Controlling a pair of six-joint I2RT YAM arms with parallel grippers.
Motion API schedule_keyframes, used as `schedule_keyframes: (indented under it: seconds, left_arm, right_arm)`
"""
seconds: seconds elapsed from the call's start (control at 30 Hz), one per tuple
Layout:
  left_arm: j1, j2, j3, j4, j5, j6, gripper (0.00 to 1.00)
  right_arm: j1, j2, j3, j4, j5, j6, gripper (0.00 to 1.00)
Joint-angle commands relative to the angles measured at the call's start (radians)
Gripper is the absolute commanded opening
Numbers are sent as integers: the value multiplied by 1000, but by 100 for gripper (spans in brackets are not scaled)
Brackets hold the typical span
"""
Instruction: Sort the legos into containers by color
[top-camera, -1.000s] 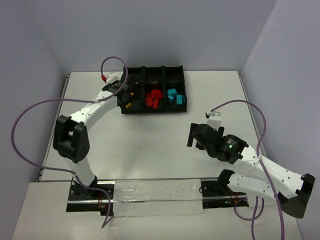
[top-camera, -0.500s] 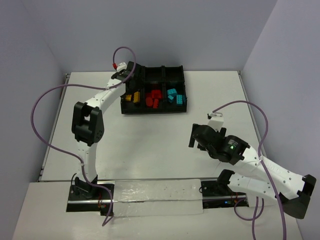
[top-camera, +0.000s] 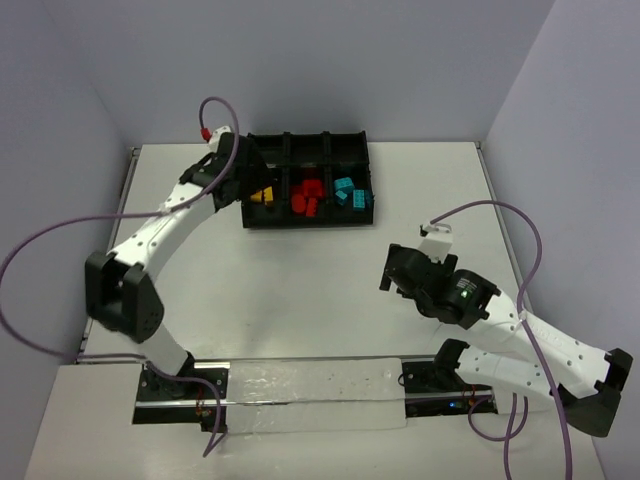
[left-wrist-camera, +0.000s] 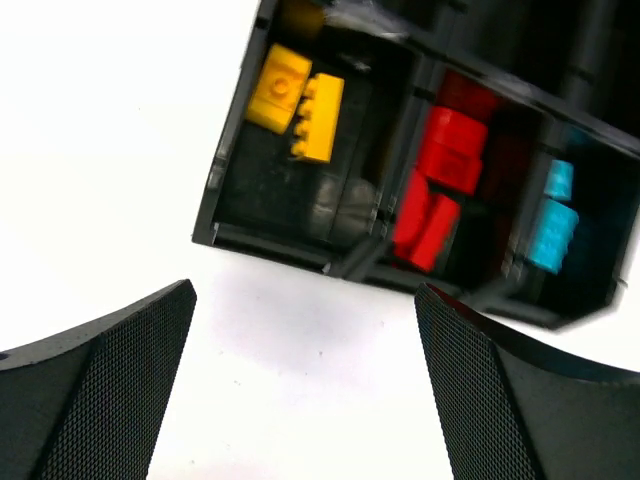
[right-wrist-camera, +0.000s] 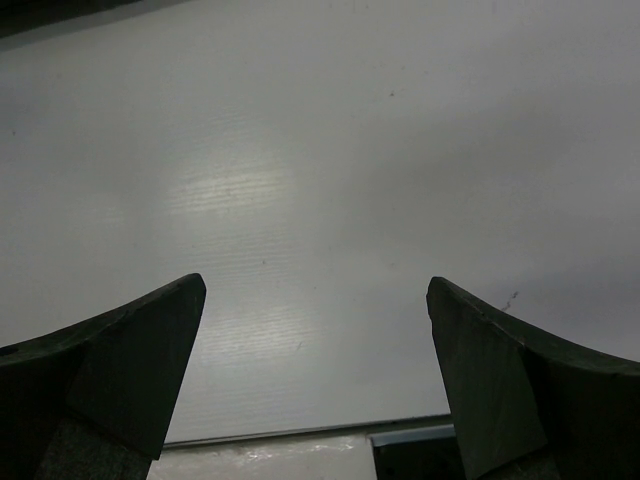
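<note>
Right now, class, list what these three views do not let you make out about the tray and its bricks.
- Top external: the left arm covers the tray at its left edge, and the rear compartments are too dark to read.
- Left wrist: the rear row is blurred and cut off by the top edge. The piled red bricks cannot be counted.
- Right wrist: the tray is out of view but for a strip of its near edge.

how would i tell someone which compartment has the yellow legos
Find the black tray at the far edge of the white table. In its near row of three, take the leftmost compartment. It alone holds yellow legos; the middle holds red legos and the right one cyan legos.
</note>
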Motion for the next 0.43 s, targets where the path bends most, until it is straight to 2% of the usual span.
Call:
schedule_keyframes:
  seconds: [0.0,0.17,0.4]
  left_arm:
    - [-3,-173,-173,91,102,80,99]
    - [-6,-366,-391,107,131,104,99]
    - [-6,-605,-546,89,138,100,99]
  right_arm:
    - [7,34,56,-3,74,30,100]
    - [8,56,60,17,74,26,100]
    - [10,42,51,43,75,30,100]
